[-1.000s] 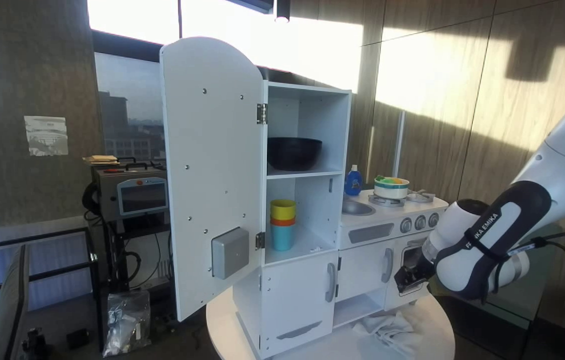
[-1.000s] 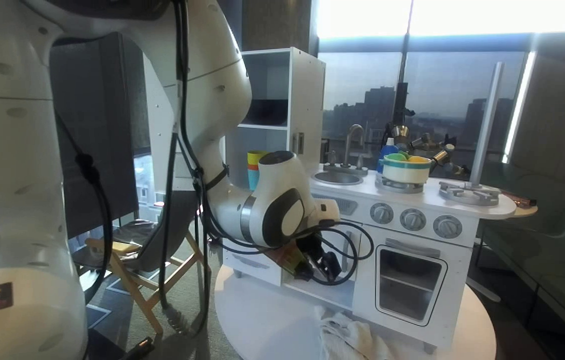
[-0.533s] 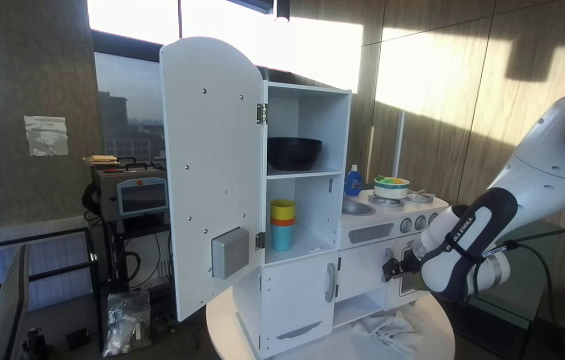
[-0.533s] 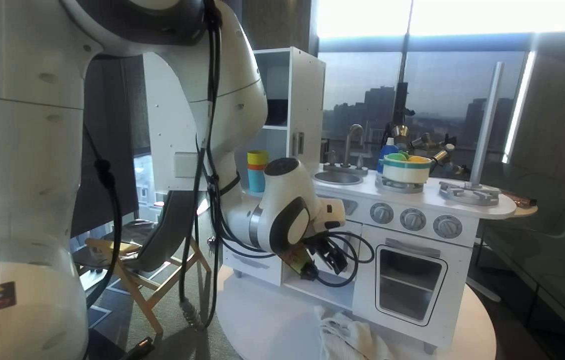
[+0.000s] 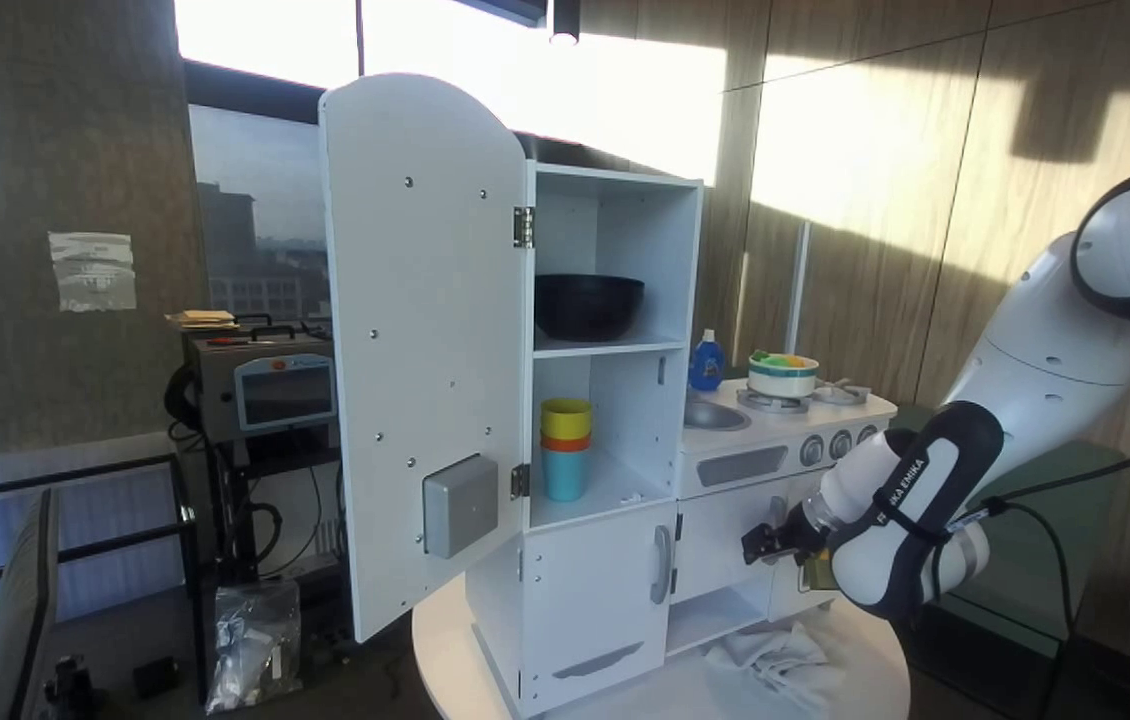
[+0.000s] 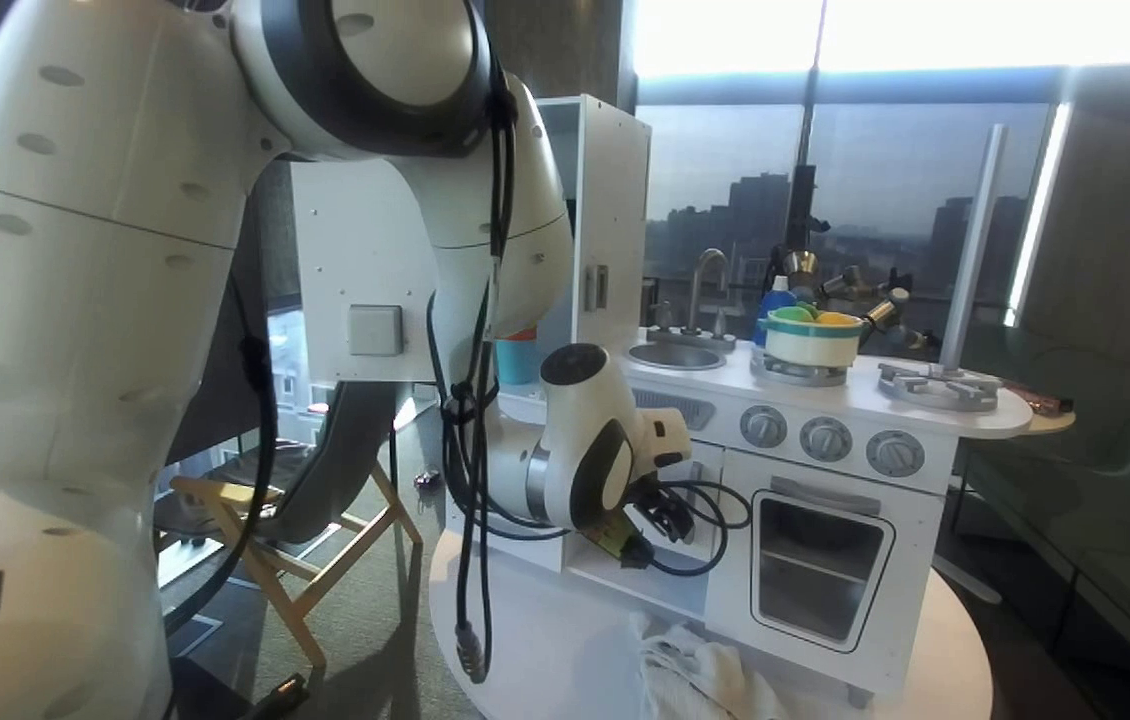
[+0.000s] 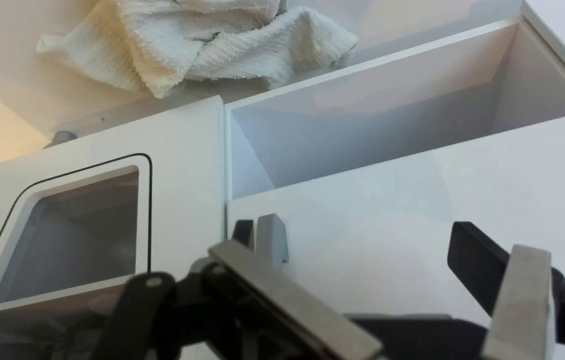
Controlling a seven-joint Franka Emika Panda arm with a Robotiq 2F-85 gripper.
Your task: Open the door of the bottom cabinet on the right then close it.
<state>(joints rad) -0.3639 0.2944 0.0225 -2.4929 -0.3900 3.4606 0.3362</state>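
Door [image 5: 720, 540] closed, claw [image 7: 360, 237] spread, recess [image 7: 362, 125] below edge [image 7: 412, 157]

The small, squarish white door [image 5: 710, 547], grey-handled, is closed upright; by it the white bottom cabinet [image 7: 377, 112] is covered, except below.

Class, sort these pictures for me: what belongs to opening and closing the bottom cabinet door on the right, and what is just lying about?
For the job: small bottom cabinet door beneath the sink; its grey handle; the robot's fingers, spread apart.
Just lying about: crumpled white towel; stacked cups; black bowl; blue bottle; pot.
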